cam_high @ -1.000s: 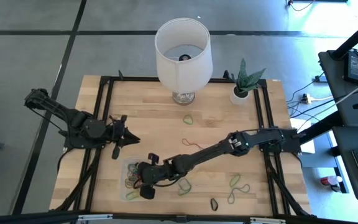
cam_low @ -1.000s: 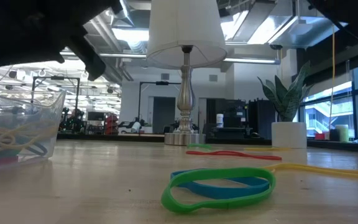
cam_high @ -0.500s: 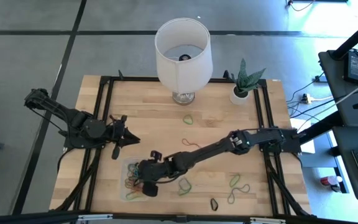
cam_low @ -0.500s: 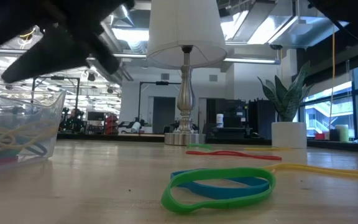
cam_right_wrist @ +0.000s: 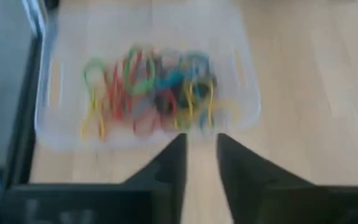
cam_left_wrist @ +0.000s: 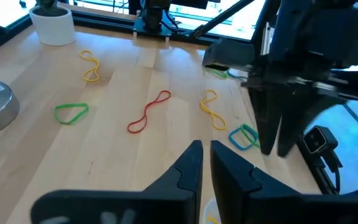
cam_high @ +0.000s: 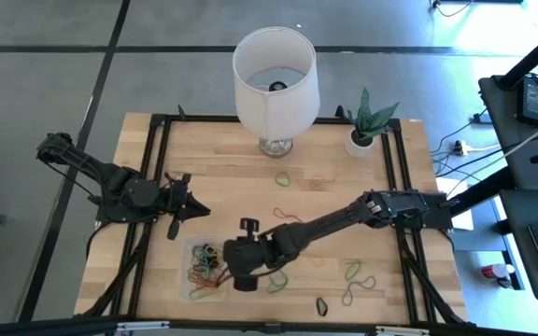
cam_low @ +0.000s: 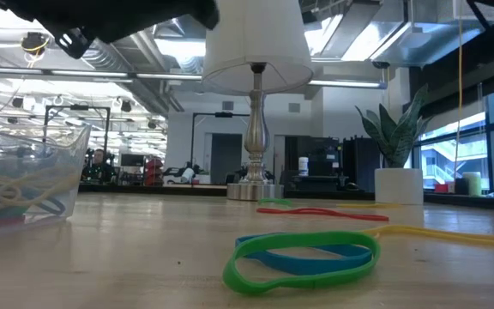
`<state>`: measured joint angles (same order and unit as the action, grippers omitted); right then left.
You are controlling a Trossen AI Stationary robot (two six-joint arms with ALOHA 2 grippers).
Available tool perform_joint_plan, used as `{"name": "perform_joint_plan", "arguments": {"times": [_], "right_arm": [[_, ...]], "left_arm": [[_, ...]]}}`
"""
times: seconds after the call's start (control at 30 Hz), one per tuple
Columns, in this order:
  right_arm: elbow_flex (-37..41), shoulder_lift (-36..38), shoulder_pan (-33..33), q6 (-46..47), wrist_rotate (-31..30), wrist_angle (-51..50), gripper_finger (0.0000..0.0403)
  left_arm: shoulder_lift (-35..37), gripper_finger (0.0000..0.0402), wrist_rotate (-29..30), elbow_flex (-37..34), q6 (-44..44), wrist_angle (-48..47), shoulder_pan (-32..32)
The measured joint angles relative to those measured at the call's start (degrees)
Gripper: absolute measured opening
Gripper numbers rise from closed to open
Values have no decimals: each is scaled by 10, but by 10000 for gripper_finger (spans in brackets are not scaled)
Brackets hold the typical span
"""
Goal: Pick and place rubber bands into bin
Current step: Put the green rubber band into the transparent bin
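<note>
Grey floor [cam_high: 45, 65] crossed by dark lines — far off, ceiling lights [cam_low: 350, 53] and bright windows [cam_low: 440, 150] at right.

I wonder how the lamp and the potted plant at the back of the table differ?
The lamp is taller and wider than the potted plant. The lamp stands on a metal base, the plant in a white pot. The lamp is near the middle, the plant towards the right arm's side. Both stand upright on the table.

Red, yellow, green and blue rubber bands [cam_right_wrist: 151, 96] in clear bin [cam_right_wrist: 244, 59], pale wood-grain desk [cam_high: 325, 187], white lampshade [cam_high: 275, 70], black fingers [cam_right_wrist: 166, 165].
</note>
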<state>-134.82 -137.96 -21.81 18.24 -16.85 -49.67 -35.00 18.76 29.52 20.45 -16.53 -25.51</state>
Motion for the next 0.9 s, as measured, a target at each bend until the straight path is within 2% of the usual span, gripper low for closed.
{"name": "perform_joint_plan", "arguments": {"times": [0.13, 0.23, 0.3, 0.43, 0.57, 0.77, 0.9], "right_arm": [[20, 1, -12, 6, 0, -74, 15], [72, 8, -23, 26, 0, -62, 11], [132, 30, -32, 44, 1, -16, 13], [318, 118, -39, 91, 23, 134, 4], [535, 246, -41, 134, 22, 324, 7], [825, 436, -44, 193, 6, 501, 4], [962, 552, -44, 237, -2, 561, 5]], "left_arm": [[0, 22, 0, 0, 0, 0, 0], [0, 22, 0, 0, 0, 0, 0], [0, 22, 0, 0, 1, 0, 0], [-8, 22, 6, 0, 14, 0, 0], [-46, 22, 12, 0, 37, 1, 3], [-174, 22, 11, 20, 49, 25, 45], [-281, 24, 5, 77, 26, 32, 93]]}}
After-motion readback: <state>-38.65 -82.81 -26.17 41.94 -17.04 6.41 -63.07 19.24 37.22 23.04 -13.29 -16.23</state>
